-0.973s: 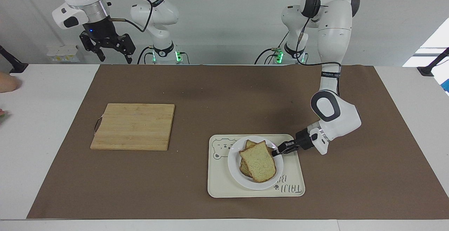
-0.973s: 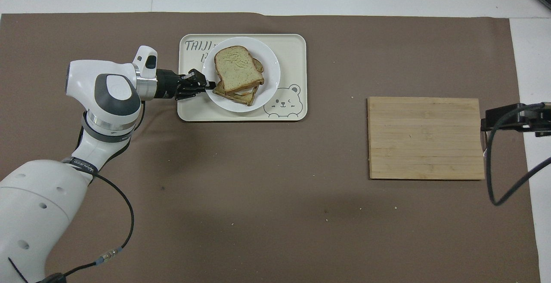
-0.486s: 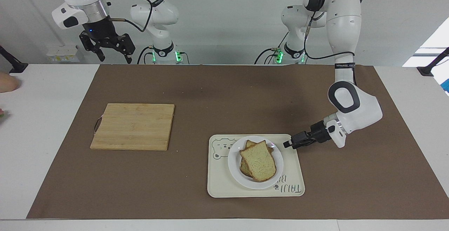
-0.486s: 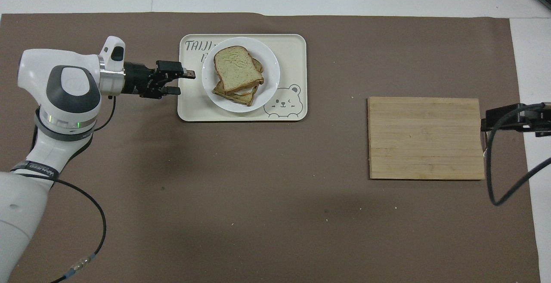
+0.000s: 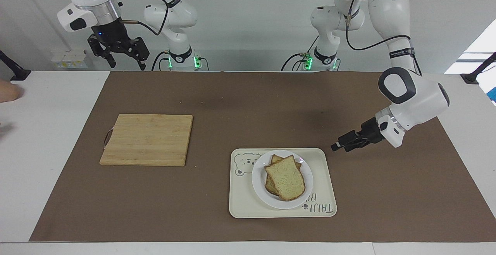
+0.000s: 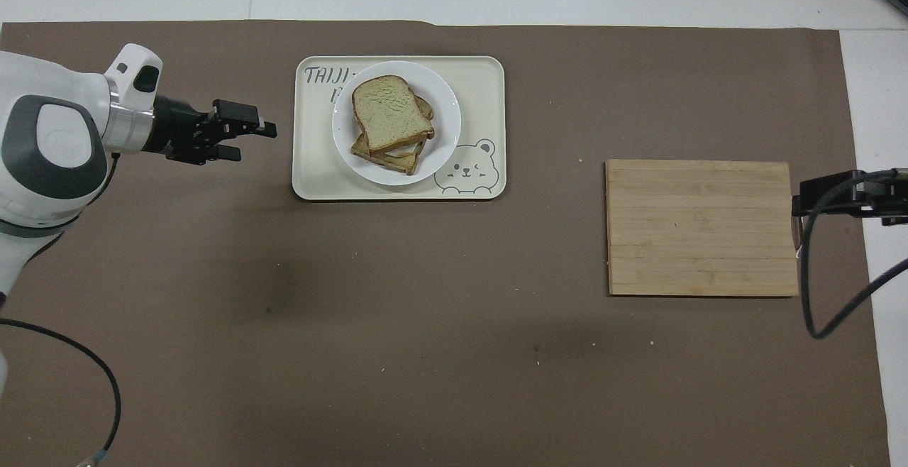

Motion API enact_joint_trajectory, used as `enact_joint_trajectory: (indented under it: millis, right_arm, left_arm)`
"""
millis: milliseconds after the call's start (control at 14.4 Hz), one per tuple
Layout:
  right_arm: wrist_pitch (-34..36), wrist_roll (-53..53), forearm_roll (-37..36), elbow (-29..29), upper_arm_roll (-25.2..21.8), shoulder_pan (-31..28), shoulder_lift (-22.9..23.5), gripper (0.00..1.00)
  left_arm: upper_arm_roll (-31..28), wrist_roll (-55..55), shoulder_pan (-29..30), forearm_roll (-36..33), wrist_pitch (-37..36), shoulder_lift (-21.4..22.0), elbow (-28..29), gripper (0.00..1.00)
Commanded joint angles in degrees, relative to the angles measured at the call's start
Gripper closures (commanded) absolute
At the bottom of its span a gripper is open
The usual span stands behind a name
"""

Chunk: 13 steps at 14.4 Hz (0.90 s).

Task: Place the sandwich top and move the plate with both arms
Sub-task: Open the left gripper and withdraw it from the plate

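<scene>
On plate (image 5: 260, 193): sandwich top (image 5: 286, 177) | left pincer (image 5: 336, 146) spread, empty, apart beside tray (image 5: 242, 204)

A wide strip of bare brown mat (image 5: 248, 104) is lying open between the cutting board (image 5: 147, 139) and the tray (image 5: 240, 204). The left gripper (image 5: 341, 145) is hanging over the mat beside the tray, apart from the plate (image 5: 259, 185).

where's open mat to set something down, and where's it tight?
Free: the brown mat between tray and cutting board, plus the whole strip nearer the robots. Tight: the tray, filled by plate and sandwich top; left gripper hangs beside it.
</scene>
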<state>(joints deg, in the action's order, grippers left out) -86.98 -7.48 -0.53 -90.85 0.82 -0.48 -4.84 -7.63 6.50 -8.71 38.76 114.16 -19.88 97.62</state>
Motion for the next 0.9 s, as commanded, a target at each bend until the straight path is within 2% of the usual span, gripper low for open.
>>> enact_joint_trajectory:
  millis: [0,208,486,695,834]
  right_arm:
    - [-0.7,1.3,0.0,-1.0,0.4,-0.8,-1.0,0.0]
    - [-0.7,1.3,0.0,-1.0,0.4,-0.8,-1.0,0.0]
    - [-0.7,1.3,0.0,-1.0,0.4,-0.8,-1.0,0.0]
    - [-0.7,1.3,0.0,-1.0,0.4,-0.8,-1.0,0.0]
    - [-0.7,1.3,0.0,-1.0,0.4,-0.8,-1.0,0.0]
  left_arm:
    - [-1.4,-0.8,0.1,-8.7,-2.9,4.5,1.9,0.0]
    - [-2.7,-4.9,0.1,-19.0,-5.0,8.2,1.7,0.0]
    - [-2.7,-5.2,0.3,-30.8,-9.4,8.6,-2.9,0.0]
    - [-2.7,-5.2,0.1,-37.2,-11.7,10.9,-4.1,0.0]
    - [-2.7,-5.2,-0.1,-38.8,-13.3,13.1,-4.2,0.0]
